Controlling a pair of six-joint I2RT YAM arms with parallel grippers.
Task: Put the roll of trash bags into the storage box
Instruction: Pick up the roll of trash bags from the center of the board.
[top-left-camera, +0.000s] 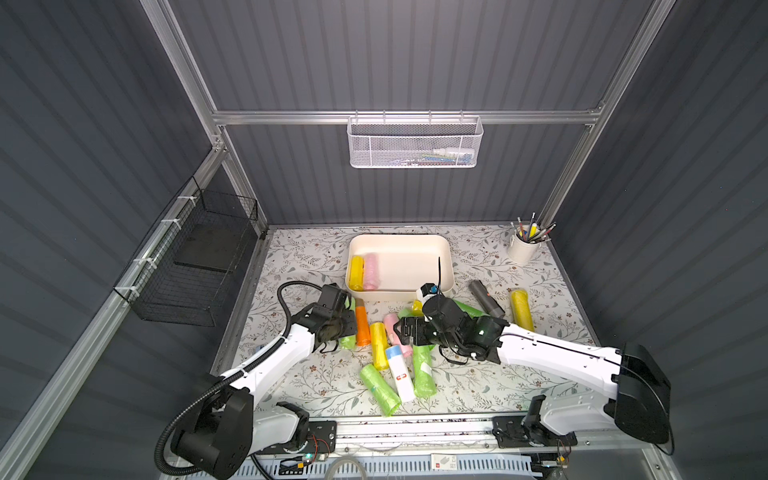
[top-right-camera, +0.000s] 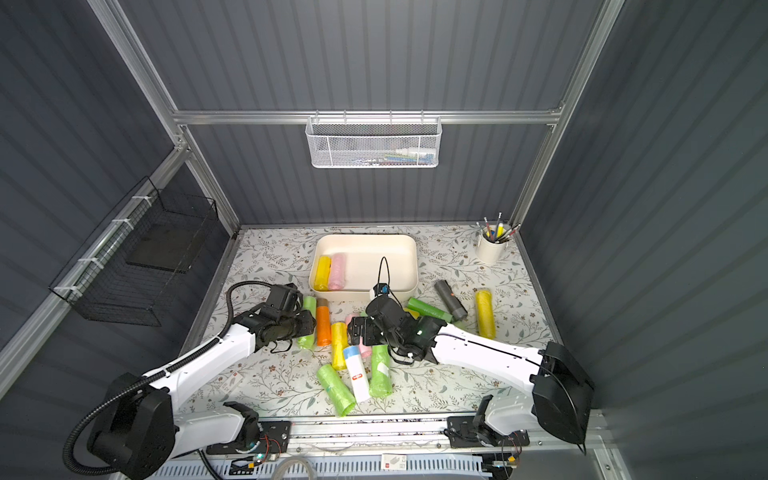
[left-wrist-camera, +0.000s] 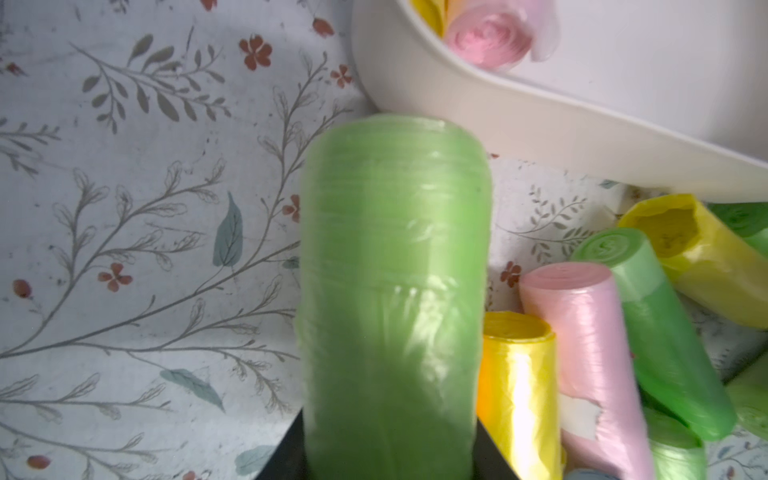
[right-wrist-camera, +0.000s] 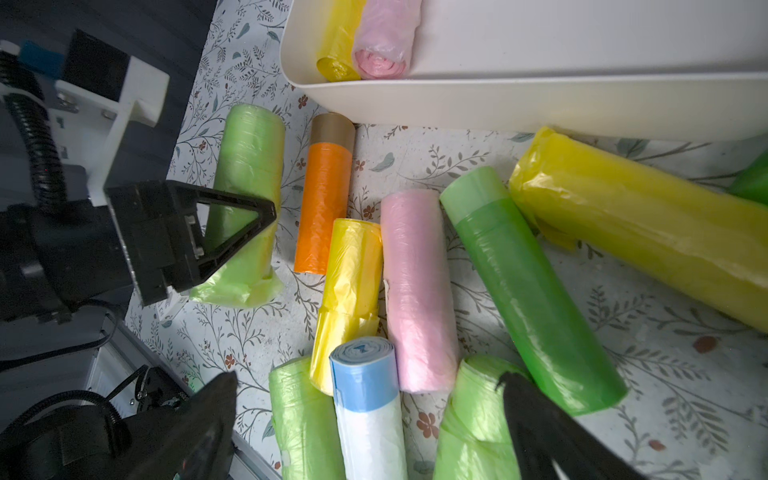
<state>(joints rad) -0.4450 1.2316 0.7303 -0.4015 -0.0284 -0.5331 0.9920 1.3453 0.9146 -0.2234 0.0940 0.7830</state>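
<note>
Green roll (left-wrist-camera: 390, 291) is clenched in your left tool (left-wrist-camera: 390, 451), right tool (right-wrist-camera: 365, 386) spread empty; grasp looks done, so next lift it over the box (left-wrist-camera: 498, 124) wall and release.

Soft, even overhead light in both top views; floral tabletop (top-left-camera: 478, 374) bright, wall panels (top-left-camera: 83, 124) dim, frame rails (top-left-camera: 399, 116) bowed toward the edges. Just ahead of the left gripper (left-wrist-camera: 390, 467) the light-green roll (left-wrist-camera: 395, 270) is blurred; beyond the right gripper (right-wrist-camera: 368, 378) the pink roll (right-wrist-camera: 415, 291) is sharp and glossy; its fingers (right-wrist-camera: 548, 432) are dark and unfocused.
</note>
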